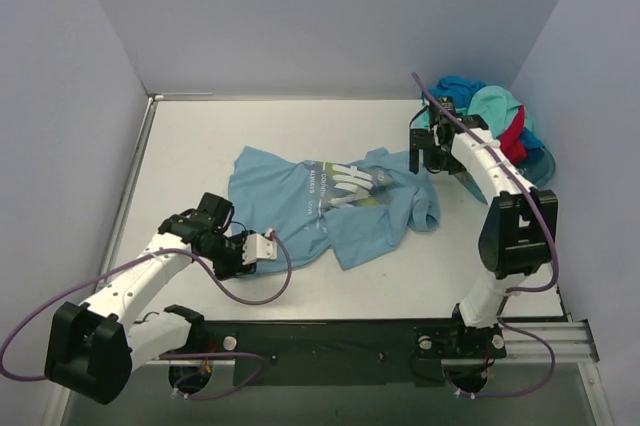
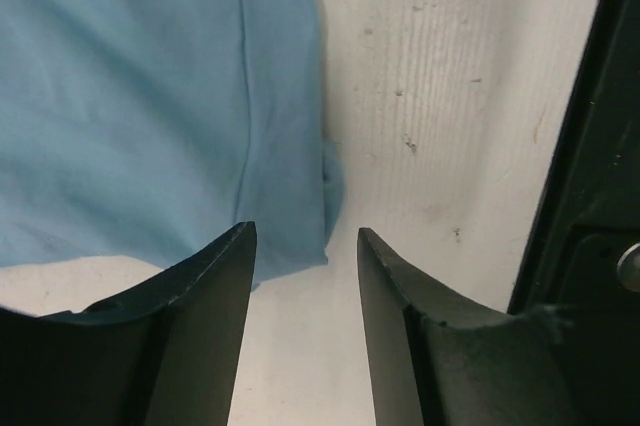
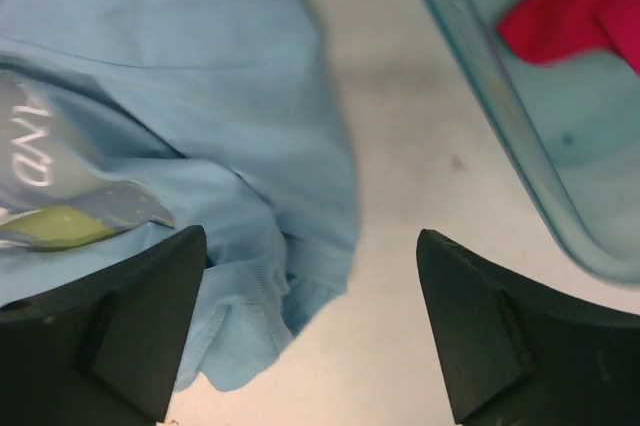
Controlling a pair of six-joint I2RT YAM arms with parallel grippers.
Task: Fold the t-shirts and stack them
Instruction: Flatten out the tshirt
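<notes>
The light-blue t-shirt (image 1: pixel 330 206) lies rumpled in the middle of the tabletop (image 1: pixel 200 136), with both claws open at its edges.
Its printed front faces up, one side is bunched into folds toward the right edge, and a hem trails toward the near edge. More t-shirts, mint-green (image 1: pixel 495 104), red (image 1: pixel 513 136) and deeper blue (image 1: pixel 460 86), are heaped in a translucent teal tub (image 1: pixel 540 161) at the far right corner. The left claw (image 2: pixel 305 246) sits low at the shirt's near-left hem, jaws apart, a corner of the cloth just past the tips and nothing gripped. The right claw (image 3: pixel 310 246) hangs with jaws wide over the bunched right side, between the shirt and the tub wall, holding nothing.
</notes>
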